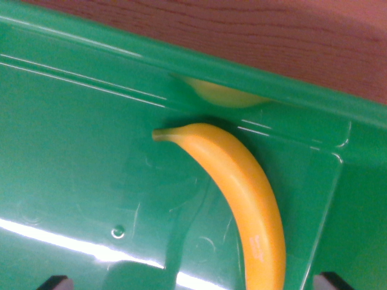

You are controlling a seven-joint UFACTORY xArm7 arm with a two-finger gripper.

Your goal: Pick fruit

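mostly, the wrist view is filled by a green plastic bin [78, 157], seen from above. its floor is smooth and glossy, with moulded straight ridges running diagonally, a few faint round marks, 1 small raised dimple toward the lower left, and a bright streak of glare across the bottom. its rim is a thick rounded band crossing from the top left down to the right edge.

beyond the rim, along the top, lies a reddish-brown wooden table [272, 36] with fine wavy grain.

inside the bin lies 1 banana [245, 187], yellow to orange, smooth and matte, curved like a crescent. its tapered stem end points toward the wrist view's left near the centre, and its body arcs down to the bottom edge right of centre, where it is cut off. a small pale marking, perhaps a sticker, sits on its lower part; too blurred to read. the banana rests on the bin floor, close to the far wall.

on that glossy far wall, just above the stem, a pale yellow patch [227, 95] shows, apparently the banana's reflection.

at the bottom edge, 2 dark fingertips [55, 283] of the gripper [193, 284] barely show, 1 at each corner, set wide apart with nothing between them but bin floor and the banana's lower end.
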